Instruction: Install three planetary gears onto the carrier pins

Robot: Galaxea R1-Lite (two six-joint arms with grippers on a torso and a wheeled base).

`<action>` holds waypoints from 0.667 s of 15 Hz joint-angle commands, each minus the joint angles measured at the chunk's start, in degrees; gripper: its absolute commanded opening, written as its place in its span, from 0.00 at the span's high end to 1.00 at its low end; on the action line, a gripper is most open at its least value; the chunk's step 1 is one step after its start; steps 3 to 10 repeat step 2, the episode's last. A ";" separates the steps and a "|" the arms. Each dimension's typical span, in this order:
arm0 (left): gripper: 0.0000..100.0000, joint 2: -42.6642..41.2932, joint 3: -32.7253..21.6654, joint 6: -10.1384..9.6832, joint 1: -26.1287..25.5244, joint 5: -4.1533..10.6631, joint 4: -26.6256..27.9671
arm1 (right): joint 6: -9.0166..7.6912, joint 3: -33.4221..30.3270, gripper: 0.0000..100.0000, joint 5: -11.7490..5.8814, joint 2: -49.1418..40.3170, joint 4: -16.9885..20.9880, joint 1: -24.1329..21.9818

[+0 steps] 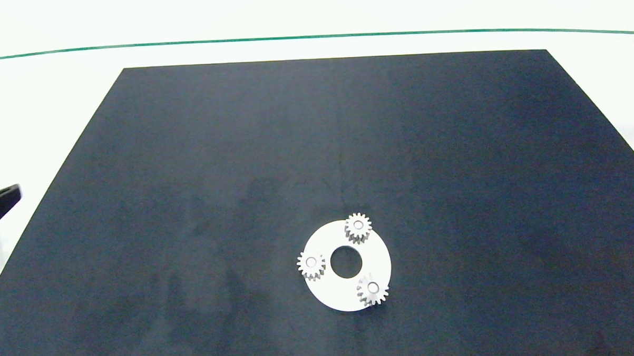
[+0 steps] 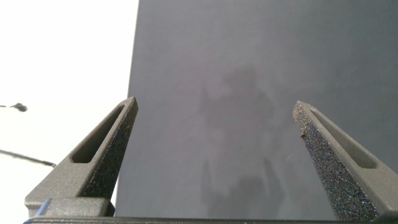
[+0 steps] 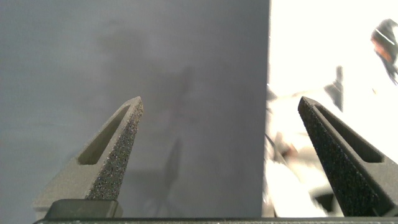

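Three planetary gears seated on the carrier pins, both grippers open wide and empty.

Gears are seen on the white disc (image 1: 375,255) at about 1 o'clock (image 1: 358,228), 9 o'clock (image 1: 311,264) and 5 o'clock (image 1: 372,289) around its centre hole; a pale pin end (image 1: 373,287) shows in each bore. The disc lies at 6 o'clock on the black mat (image 1: 453,141). The task is judged done. Seating depth cannot be told from above; the 5 o'clock gear might be tilted and could bind or lift off if bumped. The left gripper (image 2: 214,109) is spread over the mat's 9 o'clock edge, the right gripper (image 3: 221,106) spread over the 3 o'clock edge, well apart from the disc. A careless re-approach could shove the unfixed disc.
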 commanded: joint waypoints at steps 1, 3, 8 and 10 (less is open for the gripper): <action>0.00 -25.49 16.00 0.51 3.67 -0.27 0.53 | 0.00 9.14 0.00 -0.76 -17.69 -3.61 -13.26; 0.00 -29.88 18.72 0.42 3.67 -0.27 1.14 | 0.09 9.84 0.00 -0.76 -21.38 -3.61 -14.14; 0.00 -29.88 18.72 0.42 3.67 -0.27 1.14 | 0.09 9.84 0.00 -0.76 -21.38 -3.61 -14.14; 0.00 -29.88 18.72 0.42 3.67 -0.27 1.14 | 0.09 9.84 0.00 -0.76 -21.38 -3.61 -14.14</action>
